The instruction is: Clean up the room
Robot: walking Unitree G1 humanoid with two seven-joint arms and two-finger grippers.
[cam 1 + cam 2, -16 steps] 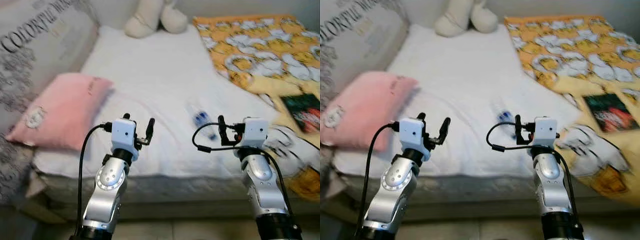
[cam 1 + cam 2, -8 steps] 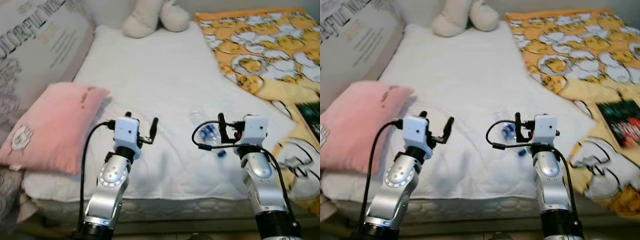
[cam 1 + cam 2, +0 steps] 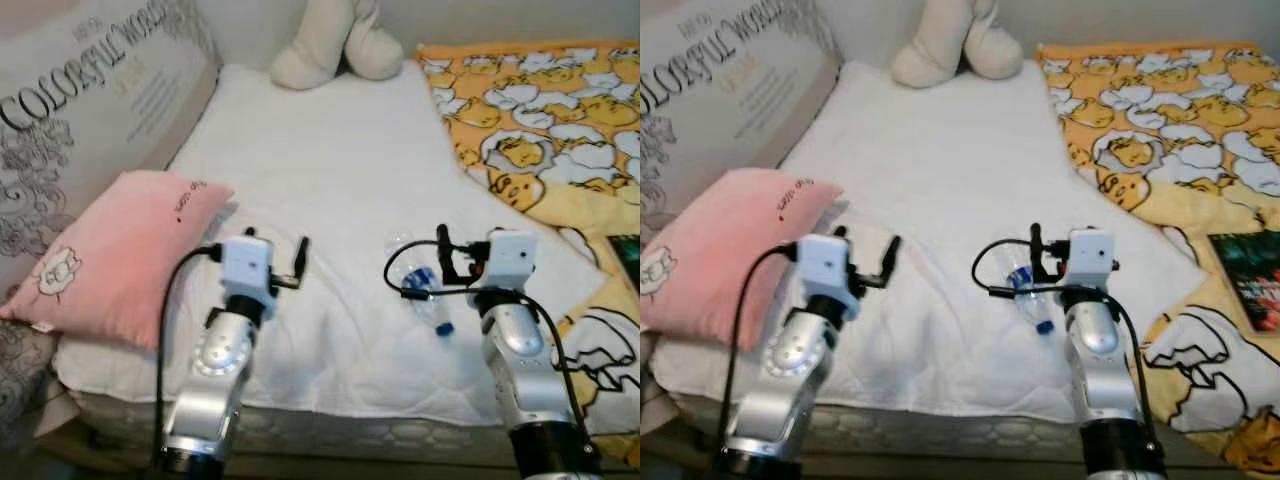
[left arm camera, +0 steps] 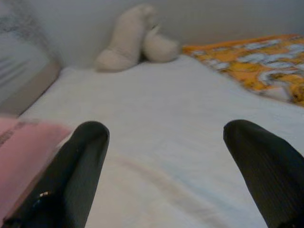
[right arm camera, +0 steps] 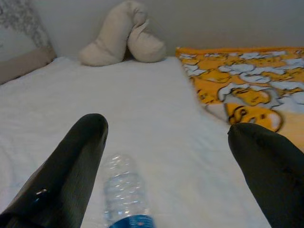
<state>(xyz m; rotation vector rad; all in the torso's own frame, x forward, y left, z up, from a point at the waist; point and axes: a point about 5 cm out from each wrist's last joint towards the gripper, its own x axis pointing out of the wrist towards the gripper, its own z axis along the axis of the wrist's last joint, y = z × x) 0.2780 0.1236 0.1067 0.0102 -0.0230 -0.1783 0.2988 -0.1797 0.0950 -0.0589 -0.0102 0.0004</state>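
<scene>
— Right wrist view puts the plastic water bottle [image 5: 124,199] on the white bed sheet [image 3: 330,150], just ahead of your right gripper [image 5: 166,156] and lying toward one finger rather than centred in the gap. Do you see how that compares with a second ago?

— Yes. The whole scene has slid in the head views, so you have walked closer to the bed; the bottle itself has not moved on the sheet. It now lies just beside the right gripper [image 3: 448,262], where a second ago it sat further up the bed.

— And the fingers?

— Spread wide on both sides, holding nothing. Your left gripper [image 3: 280,262] hangs over bare sheet near the pink pillow [image 3: 120,250].

— So what does that mean for tidying up?

— You look close enough to start the pick, in my judgement. The bottle lies on its side, cap end toward you, so it may roll if nudged. You would want to shift the right gripper sideways before closing. The plush toy [image 3: 335,45] and the yellow duck blanket [image 3: 540,120] lie well apart from it.
</scene>
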